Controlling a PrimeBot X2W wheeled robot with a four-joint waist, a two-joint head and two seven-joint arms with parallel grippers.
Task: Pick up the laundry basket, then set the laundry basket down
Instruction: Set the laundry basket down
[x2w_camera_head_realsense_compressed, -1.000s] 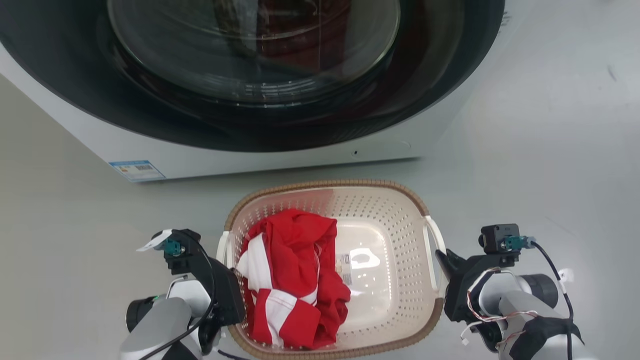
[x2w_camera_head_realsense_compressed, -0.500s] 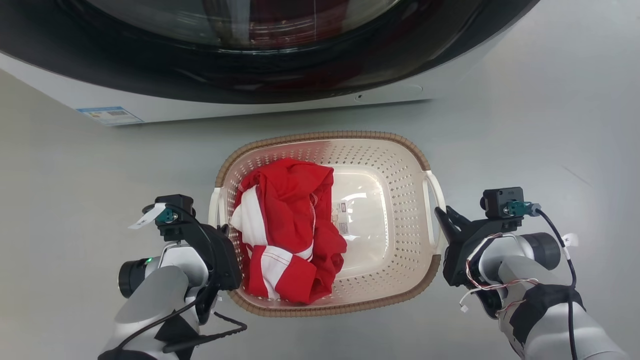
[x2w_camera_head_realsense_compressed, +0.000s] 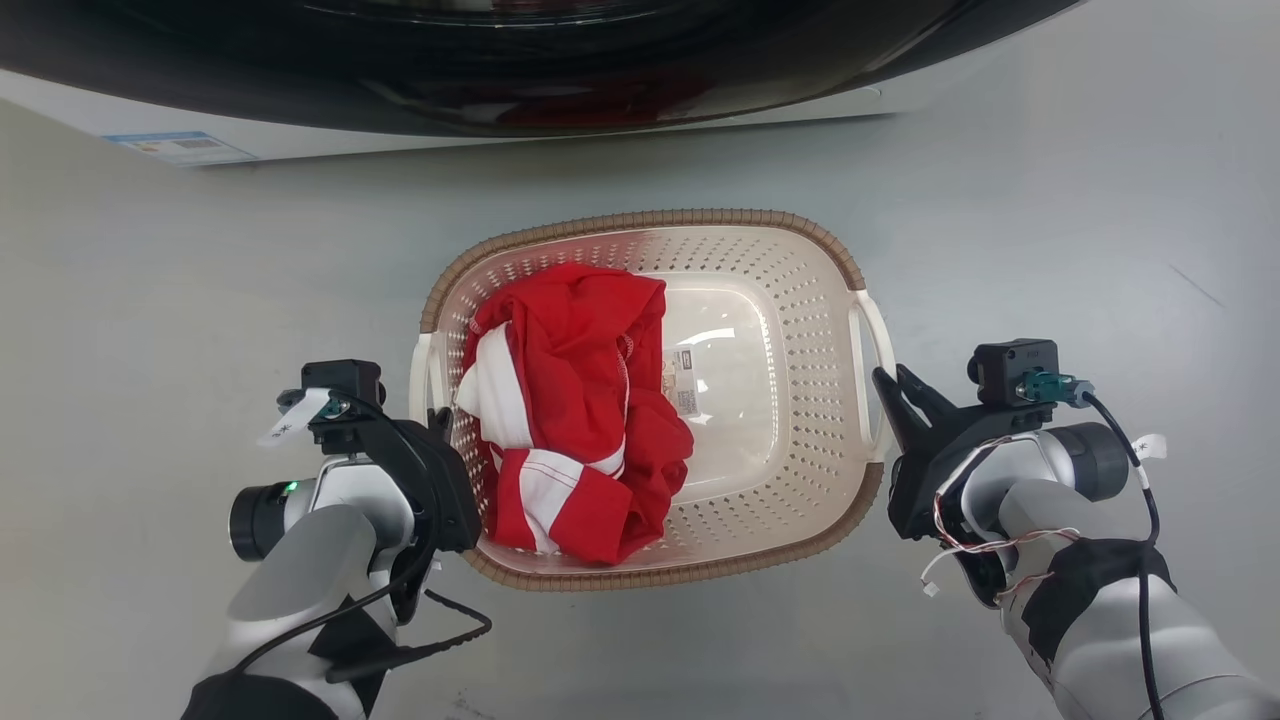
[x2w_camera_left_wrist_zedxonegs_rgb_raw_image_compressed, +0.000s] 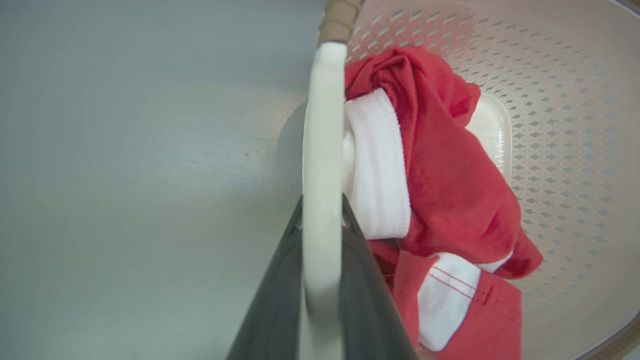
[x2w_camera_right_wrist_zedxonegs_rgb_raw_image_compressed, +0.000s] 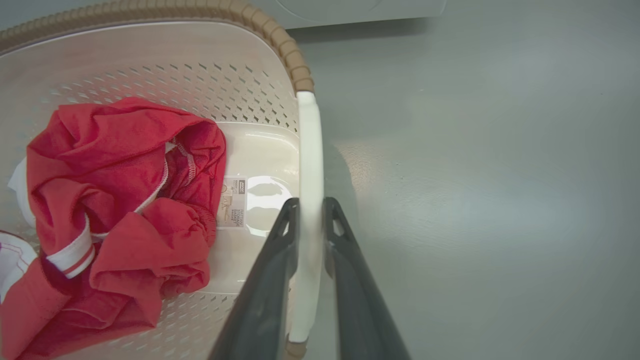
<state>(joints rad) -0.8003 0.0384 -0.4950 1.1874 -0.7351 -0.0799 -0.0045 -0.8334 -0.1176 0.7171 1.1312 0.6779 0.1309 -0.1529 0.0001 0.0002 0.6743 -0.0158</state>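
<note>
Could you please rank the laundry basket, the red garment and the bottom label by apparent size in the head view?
Largest to smallest:
1. laundry basket
2. red garment
3. bottom label
All three sit together, so nearness does not muddle the order.

Bright, even overhead light puts glare on the laundry basket (x2w_camera_head_realsense_compressed: 740, 400) and soft shadows on the floor (x2w_camera_head_realsense_compressed: 1050, 200)

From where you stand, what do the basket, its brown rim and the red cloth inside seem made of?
The laundry basket: glossy cream plastic, judging by its sheen and regular holes. Its brown rim: looks woven, but probably moulded plastic. The red-and-white garment: soft matte fabric, with folds and stitched hems.
</note>
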